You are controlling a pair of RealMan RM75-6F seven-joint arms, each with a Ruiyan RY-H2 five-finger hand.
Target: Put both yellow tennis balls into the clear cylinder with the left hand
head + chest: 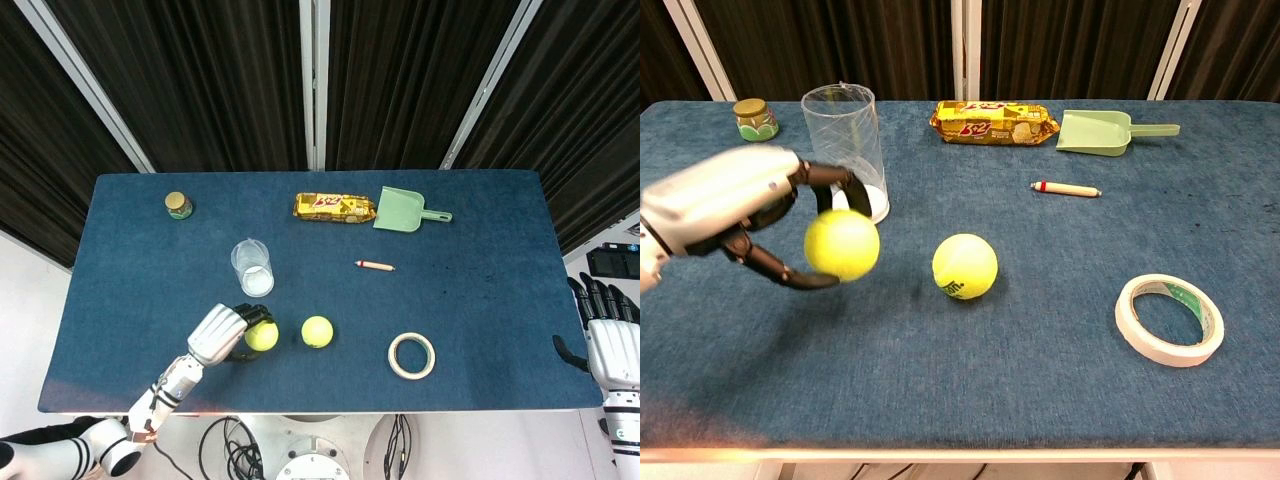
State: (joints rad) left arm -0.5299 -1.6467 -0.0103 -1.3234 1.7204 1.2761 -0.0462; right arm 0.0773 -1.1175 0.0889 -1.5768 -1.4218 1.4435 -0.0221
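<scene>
Your left hand (pixel 735 215) clamped around one tennis ball (pixel 842 244), just beside the clear cylinder (pixel 846 152); right hand (pixel 608 343) off-table, fingers apart.

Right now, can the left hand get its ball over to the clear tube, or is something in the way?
Probably yes. The left hand holds a yellow ball lifted off the table, right beside the upright clear tube. Nothing lies between them, and the tube's open top faces up.

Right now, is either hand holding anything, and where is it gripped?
The left hand holds one tennis ball off the table, fingers over its top, thumb beneath. The right hand holds nothing.
</scene>
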